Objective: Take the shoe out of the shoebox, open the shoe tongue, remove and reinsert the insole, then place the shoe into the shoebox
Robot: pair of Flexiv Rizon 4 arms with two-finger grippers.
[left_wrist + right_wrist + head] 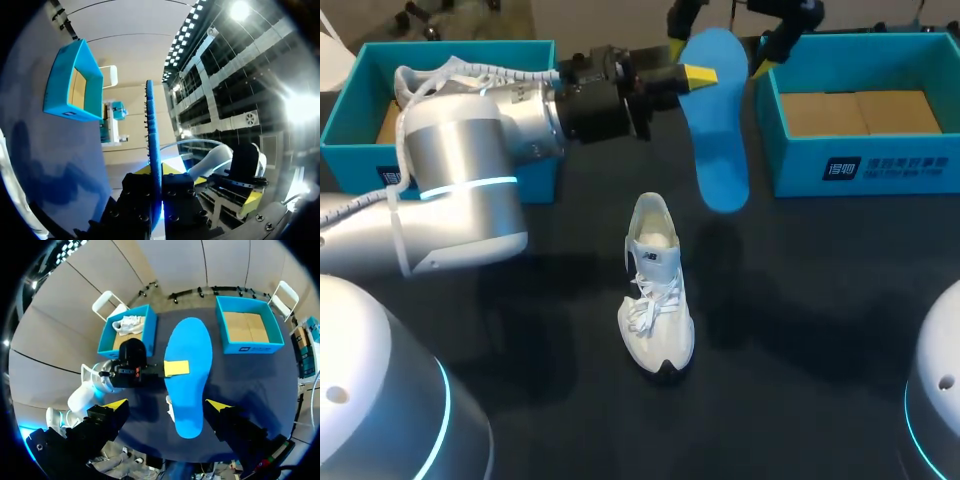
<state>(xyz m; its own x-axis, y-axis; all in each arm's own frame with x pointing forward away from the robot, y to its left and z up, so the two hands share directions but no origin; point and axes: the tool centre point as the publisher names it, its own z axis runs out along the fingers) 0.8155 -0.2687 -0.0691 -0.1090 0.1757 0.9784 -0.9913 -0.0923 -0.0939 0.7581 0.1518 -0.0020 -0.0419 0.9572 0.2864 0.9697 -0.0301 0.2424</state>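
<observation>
A blue insole point(717, 130) hangs in the air above the black table, and my left gripper point(702, 75) is shut on its side edge. In the left wrist view the insole point(151, 135) stands edge-on between the fingers of that gripper point(157, 177). The white shoe point(655, 290) sits upright on the table below, laces loosened. My right gripper point(167, 405) is open with a finger on either side of the insole point(187, 370), touching nothing. Behind the insole a bit of the shoe point(169, 407) shows. In the head view only the right gripper's point(735, 25) dark fingers show, at the back.
A blue shoebox point(350, 120) at the back left holds another white shoe point(129, 323). A second blue shoebox point(865, 165) at the back right shows only its cardboard floor. My left arm's bulky joint point(460, 170) spans the left side.
</observation>
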